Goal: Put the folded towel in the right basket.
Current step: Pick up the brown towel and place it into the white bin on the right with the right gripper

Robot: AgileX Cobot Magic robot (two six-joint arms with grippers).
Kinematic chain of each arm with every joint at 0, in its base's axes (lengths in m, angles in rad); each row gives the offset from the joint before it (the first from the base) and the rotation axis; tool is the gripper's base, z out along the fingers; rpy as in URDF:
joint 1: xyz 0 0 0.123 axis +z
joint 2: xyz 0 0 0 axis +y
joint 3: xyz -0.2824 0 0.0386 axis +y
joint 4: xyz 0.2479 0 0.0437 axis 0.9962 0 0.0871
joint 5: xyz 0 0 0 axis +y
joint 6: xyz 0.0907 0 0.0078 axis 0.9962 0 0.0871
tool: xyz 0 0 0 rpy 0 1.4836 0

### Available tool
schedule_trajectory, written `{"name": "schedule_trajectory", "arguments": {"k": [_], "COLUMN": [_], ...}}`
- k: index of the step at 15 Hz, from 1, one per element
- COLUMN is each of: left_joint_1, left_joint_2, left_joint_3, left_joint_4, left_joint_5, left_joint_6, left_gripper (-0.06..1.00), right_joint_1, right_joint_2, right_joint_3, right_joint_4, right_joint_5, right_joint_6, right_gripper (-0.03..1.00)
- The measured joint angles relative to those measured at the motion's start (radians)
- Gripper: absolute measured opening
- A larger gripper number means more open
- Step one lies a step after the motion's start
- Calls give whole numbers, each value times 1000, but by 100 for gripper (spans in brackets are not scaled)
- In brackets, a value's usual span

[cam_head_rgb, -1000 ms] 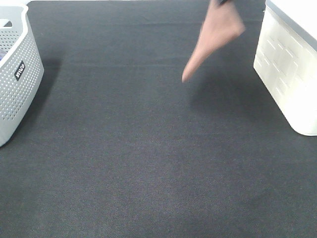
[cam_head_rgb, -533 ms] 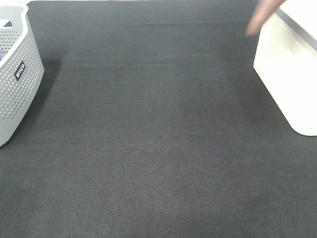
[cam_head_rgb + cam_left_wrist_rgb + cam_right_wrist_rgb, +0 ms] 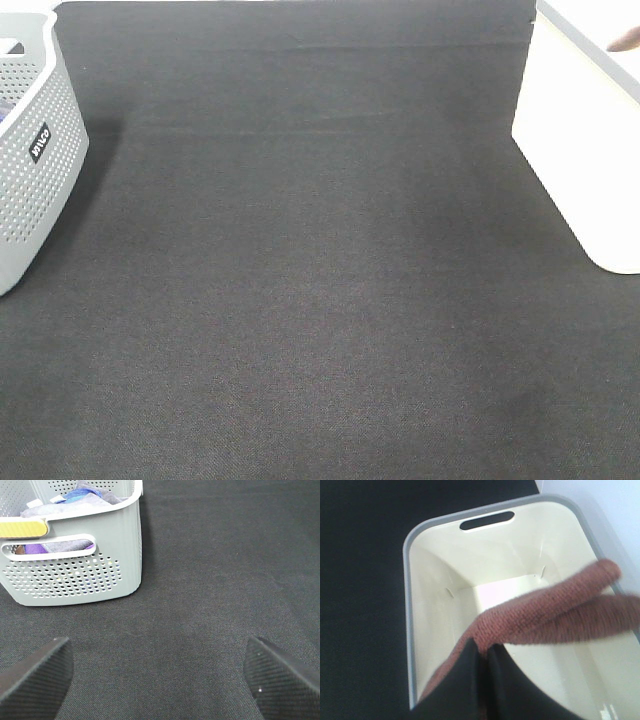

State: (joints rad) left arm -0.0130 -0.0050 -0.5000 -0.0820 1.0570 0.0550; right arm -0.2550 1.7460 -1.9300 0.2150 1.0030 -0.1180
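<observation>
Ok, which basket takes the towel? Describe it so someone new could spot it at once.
Start at the dark mat: two baskets stand at its opposite edges. The one you want is the cream basket on the right edge, under the hanging towel. Unlike the grey basket at the left, perforated and holding clothes, it has solid walls and a grey rim.

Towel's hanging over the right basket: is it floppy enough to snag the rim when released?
Likely floppy: the towel sags in soft folds from the pinch of the right gripper. Probably light, since that small pinch holds it. One fold reaches toward the rim of the right basket, so it might drape there.
</observation>
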Motion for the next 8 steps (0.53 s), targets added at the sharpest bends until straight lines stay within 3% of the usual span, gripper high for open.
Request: {"name": "schedule_trajectory", "arguments": {"k": [3, 5, 8], "left_joint_1": [0, 0, 0], "left_joint_2": [0, 0, 0], "left_joint_3": [0, 0, 0], "left_joint_4": [0, 0, 0], "left_joint_5": [0, 0, 0], "left_joint_6": [0, 0, 0], "left_gripper": [88, 88, 88], "right_joint_1": [-29, -29, -29], "right_joint_2": [78, 144, 203], "right_joint_3": [0, 0, 0], "right_joint_4": [54, 81, 87], "right_joint_5": [13, 39, 73], "right_joint_6": [-15, -15, -14], "right_gripper": [0, 8, 52]}}
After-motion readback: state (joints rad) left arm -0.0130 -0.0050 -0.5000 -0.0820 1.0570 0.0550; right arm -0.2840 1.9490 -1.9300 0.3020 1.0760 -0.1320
